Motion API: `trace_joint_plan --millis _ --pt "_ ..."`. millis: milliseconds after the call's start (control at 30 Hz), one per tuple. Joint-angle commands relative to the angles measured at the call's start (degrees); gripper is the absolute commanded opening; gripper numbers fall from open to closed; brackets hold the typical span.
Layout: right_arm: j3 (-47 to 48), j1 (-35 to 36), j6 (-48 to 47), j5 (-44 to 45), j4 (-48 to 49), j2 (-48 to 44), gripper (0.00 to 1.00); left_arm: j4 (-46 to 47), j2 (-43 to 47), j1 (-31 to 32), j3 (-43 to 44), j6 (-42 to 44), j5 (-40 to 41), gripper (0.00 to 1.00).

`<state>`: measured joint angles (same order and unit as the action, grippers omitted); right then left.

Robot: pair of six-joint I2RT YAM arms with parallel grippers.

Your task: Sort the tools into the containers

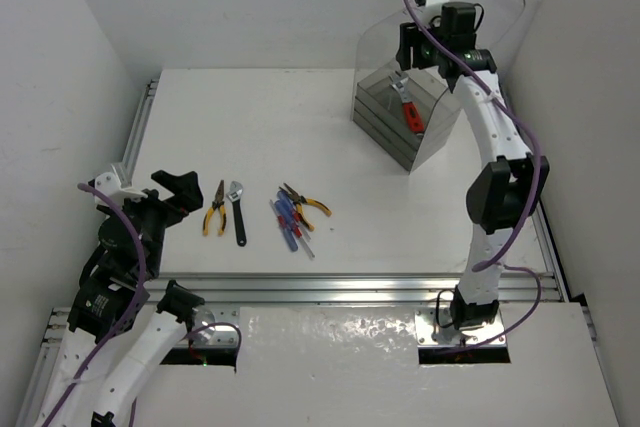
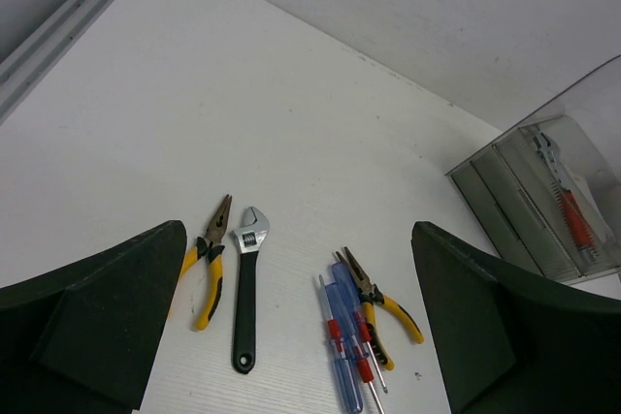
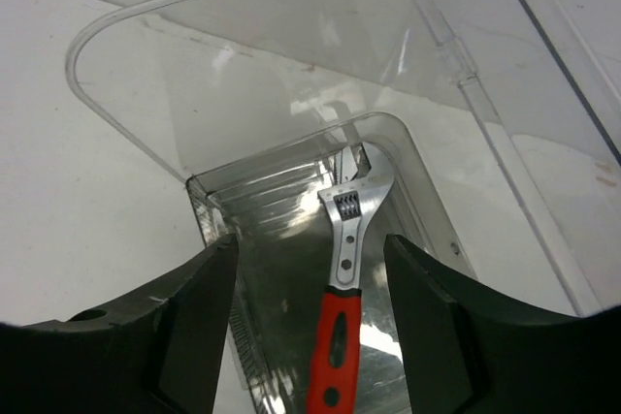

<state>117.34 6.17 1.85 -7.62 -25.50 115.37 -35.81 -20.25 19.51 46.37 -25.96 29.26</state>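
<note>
Right hand (image 3: pixel 309 241) open and empty above red-handled wrench (image 3: pixel 343 264) in top tray (image 3: pixel 277 293); left hand (image 2: pixel 298 232) open, empty.

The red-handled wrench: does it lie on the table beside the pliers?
No, the red-handled wrench lies in a tray inside the clear box.

On my feed the worktop (image 2: pixel 291 123) is white. One pliers (image 2: pixel 207 259) and the other pair (image 2: pixel 374 298) have yellow handles. The black-handled wrench (image 2: pixel 246 288) has a silver head. The screwdrivers (image 2: pixel 344 336) are blue with red bands. The red-handled wrench (image 3: pixel 342 278) is silver and lies in grey-tinted clear trays (image 3: pixel 272 269). My left pincer (image 2: pixel 299 269) looks black, perhaps dark green.
</note>
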Motion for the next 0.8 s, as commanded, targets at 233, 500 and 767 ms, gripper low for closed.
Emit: trace_joint_plan --millis 233,500,767 --pt "1.77 16.64 4.46 12.41 -2.46 -8.03 0.76 2.15 -0.49 -0.61 -0.31 0.12 0.45 1.0" --pt "-27.04 25.11 19.33 14.48 0.01 -23.34 0.84 -2.49 -20.72 -0.61 3.71 -2.95 -2.09 1.0" --pt "-37.68 28.8 20.57 10.8 -9.56 -30.29 0.84 1.97 -52.04 -2.62 7.15 -9.63 -11.92 1.0"
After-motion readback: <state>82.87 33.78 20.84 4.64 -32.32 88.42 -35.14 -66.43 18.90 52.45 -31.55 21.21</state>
